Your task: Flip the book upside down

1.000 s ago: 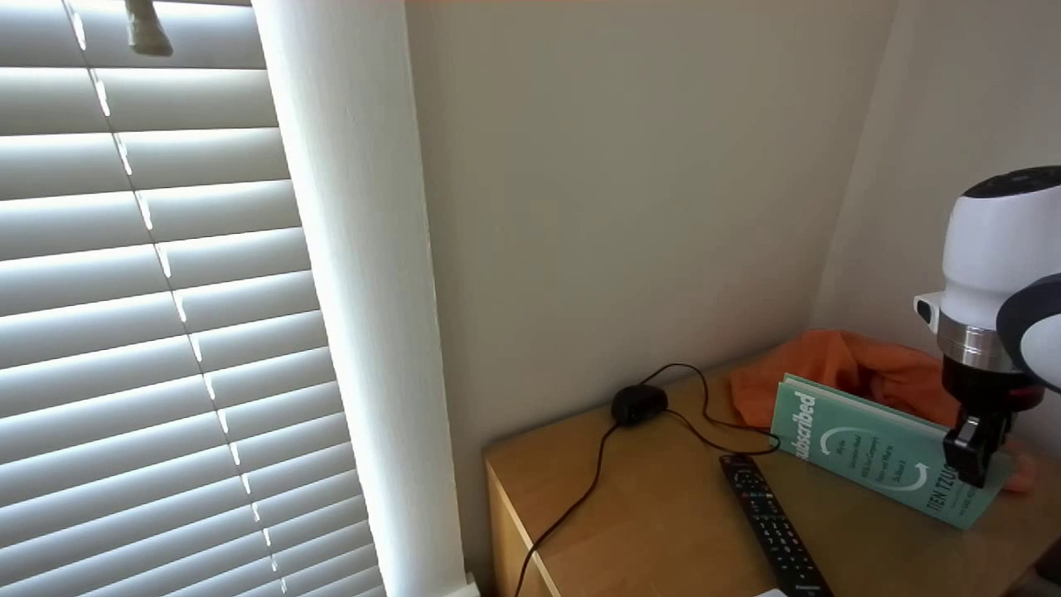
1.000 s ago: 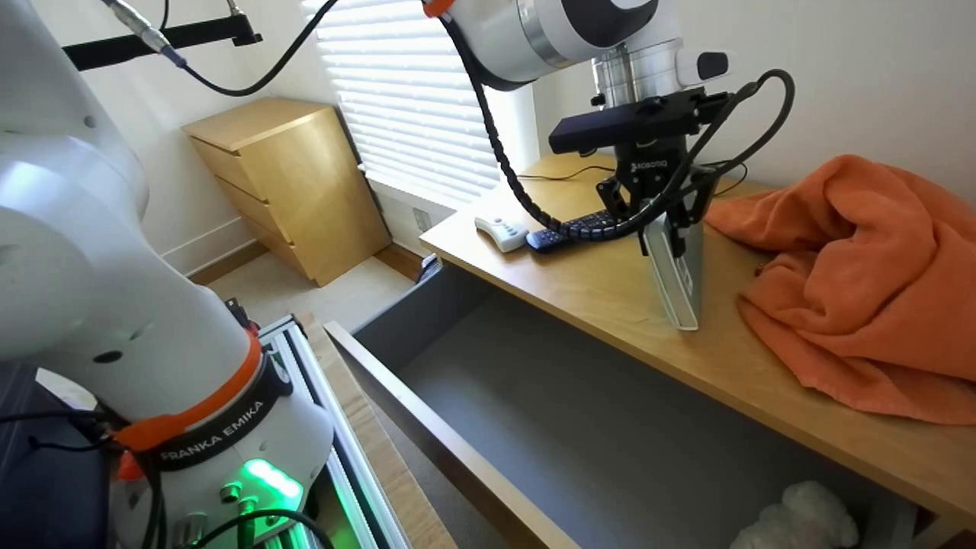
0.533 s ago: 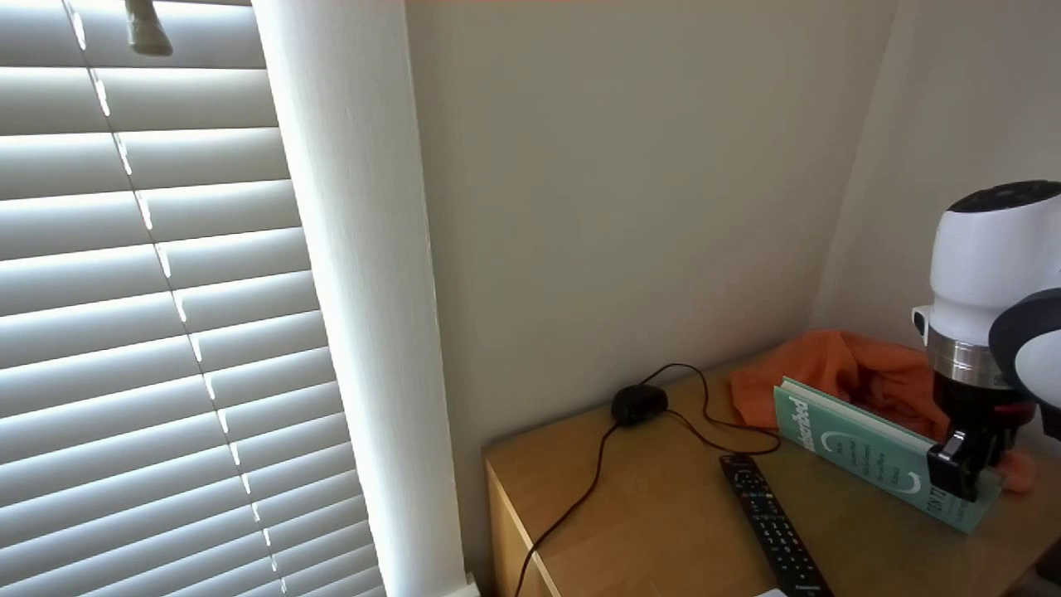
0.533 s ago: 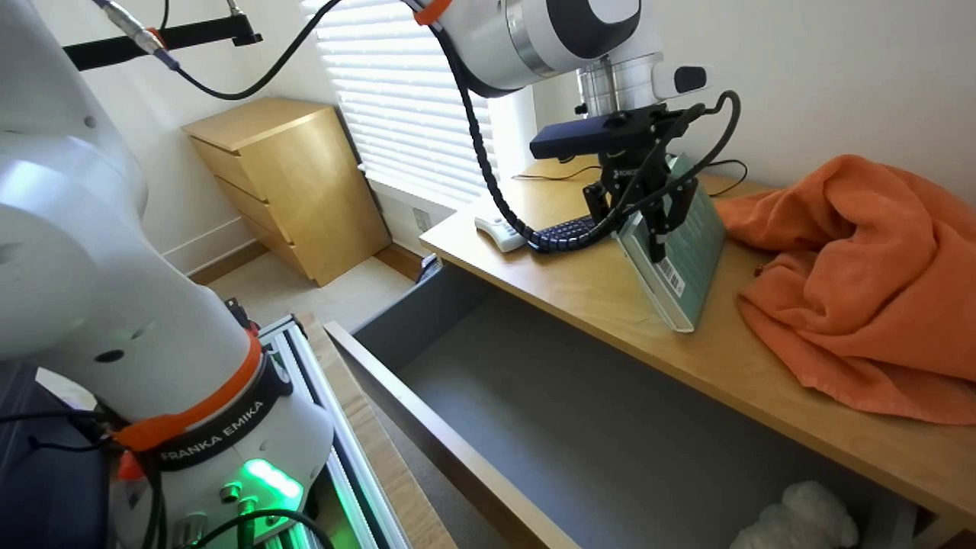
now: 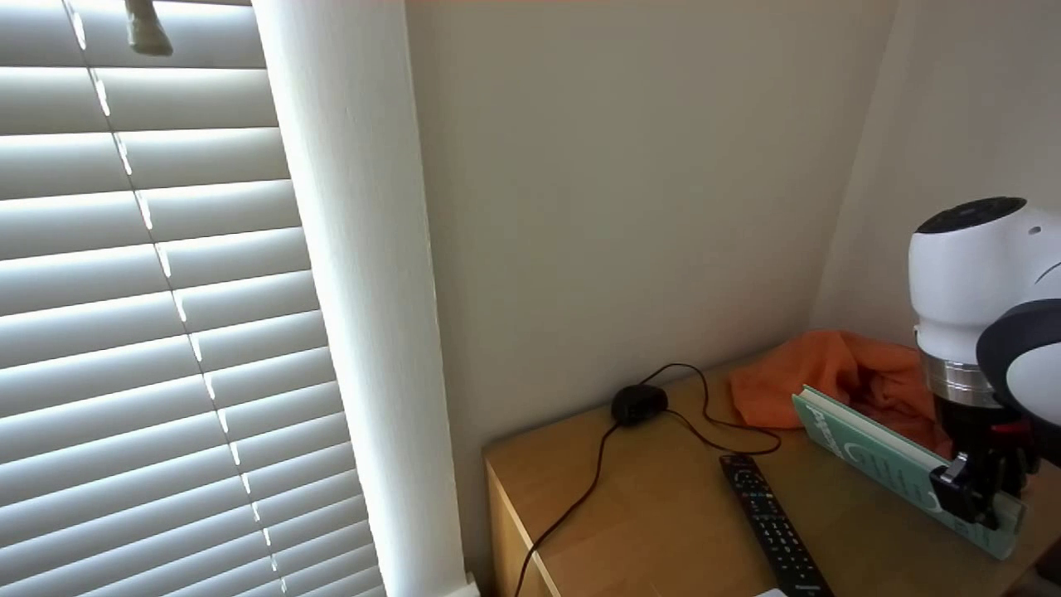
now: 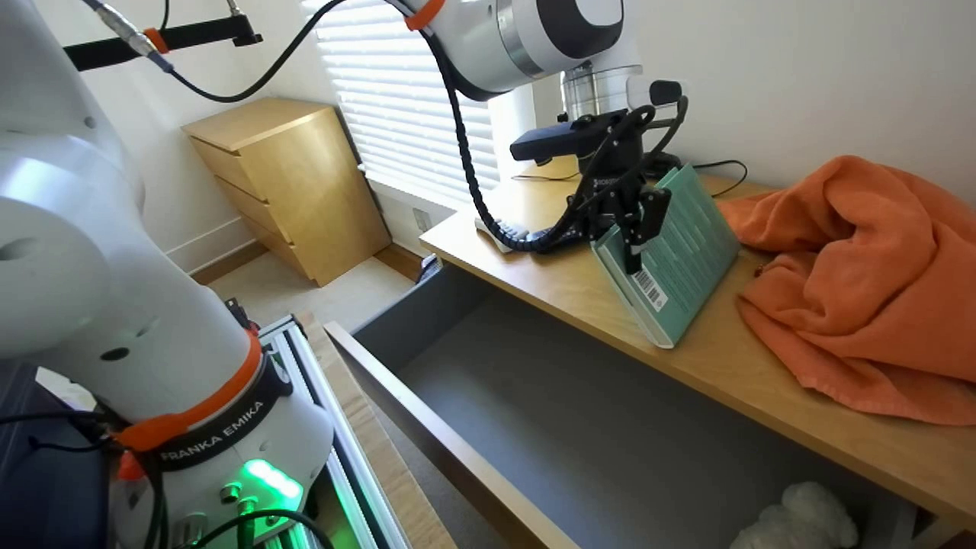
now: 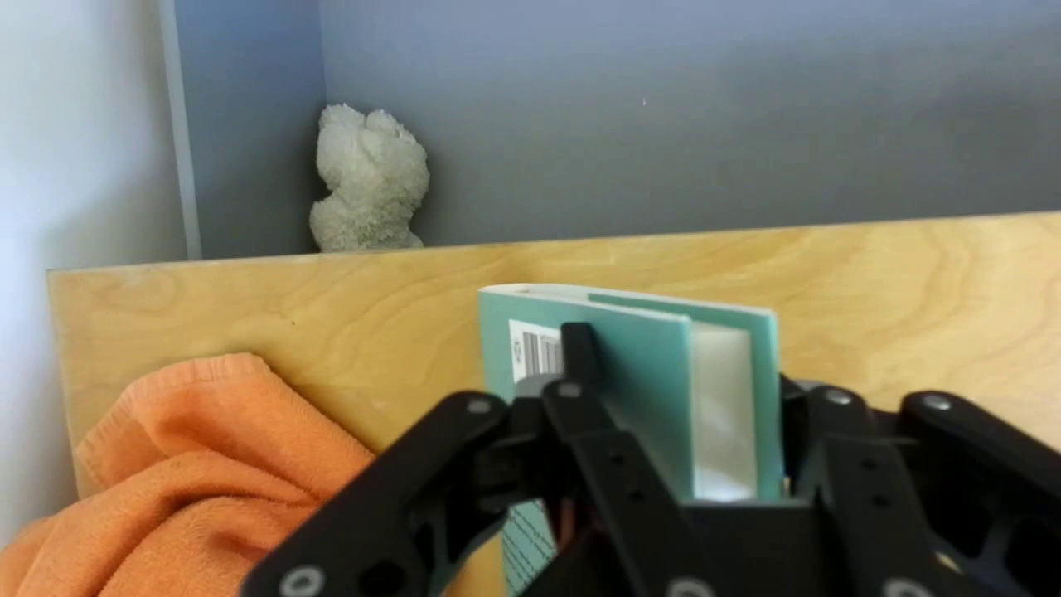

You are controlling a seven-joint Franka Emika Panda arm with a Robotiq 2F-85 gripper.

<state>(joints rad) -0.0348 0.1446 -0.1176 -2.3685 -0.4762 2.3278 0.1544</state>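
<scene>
Just right (as seen) of the towel [image 7: 215, 464] in the wrist view: book [image 7: 651, 365], tilted, barcode cover facing towel; can't tell if the two touch. The gripper [image 7: 688, 356] is holding book, fingers [image 7: 580, 352] on either cover, gap down to book thickness. Dresser [image 7: 390, 332] under both. Above towel in frame, white plush [image 7: 369, 182] sits in corner of drawer [image 7: 663, 157].

In an exterior view w/ blinds [image 5: 182, 257] far L of towel: towel's bunched behind book; title cover faces away from towel, text hard to read at this slant. White arm [image 5: 953, 282] comes in over towel's R end, gripper on book's R part. TV remote [image 5: 771, 518] lies lower in frame than towel, apart from it. Black corded unit [image 5: 638, 405] L of towel, also apart.

In an exterior view w/ robot base [image 6: 293, 427] far L of towel: book is just L of towel, top leaning away from it, lower edge at dresser surface, contact n/c. White gadget [image 6: 515, 227] further L of towel, partly behind cable [image 6: 460, 126]. Drawer's pulled out in front of towel, plush at towel's end. A back dresser [image 6: 328, 191] far L, well apart from towel.
</scene>
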